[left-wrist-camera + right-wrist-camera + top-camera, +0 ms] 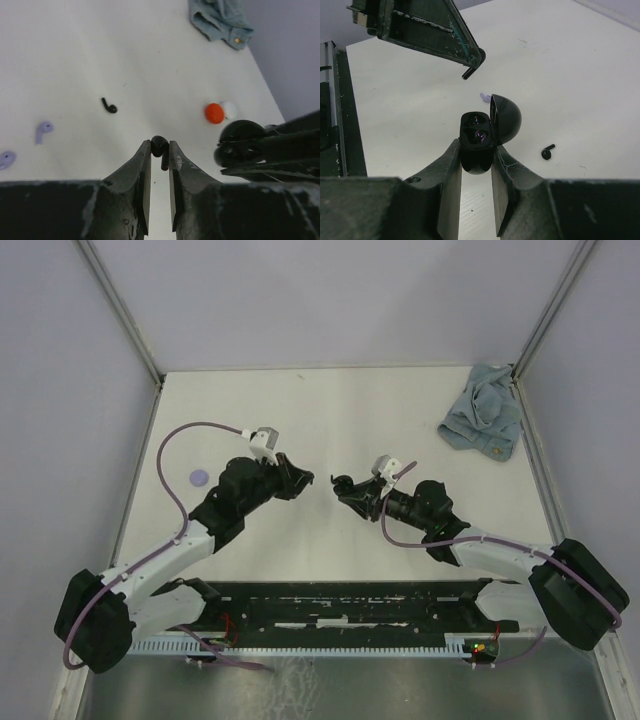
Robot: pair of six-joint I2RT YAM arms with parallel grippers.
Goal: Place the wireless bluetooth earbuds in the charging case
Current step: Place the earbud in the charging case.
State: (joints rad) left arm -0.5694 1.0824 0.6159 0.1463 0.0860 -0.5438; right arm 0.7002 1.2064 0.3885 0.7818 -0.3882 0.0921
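My left gripper (160, 146) is shut on a black earbud (160, 148), held above the table; it also shows in the right wrist view (469, 73), hanging from the left fingertips (478, 54). My right gripper (477, 146) is shut on the black charging case (477, 136), whose lid (506, 118) stands open. The case also shows in the left wrist view (241, 142), just right of the left gripper. In the top view the left gripper (304, 479) and right gripper (341, 483) face each other, a little apart. A second black earbud (109, 106) lies on the table, also in the right wrist view (548, 151). A lilac earbud (44, 130) lies further left.
A lilac disc (198, 477) lies left of the left arm, also at the left wrist view's edge (6, 159). A round red piece (214, 113) and a round white piece (230, 108) lie together. A blue cloth (483, 422) is bunched at the far right corner.
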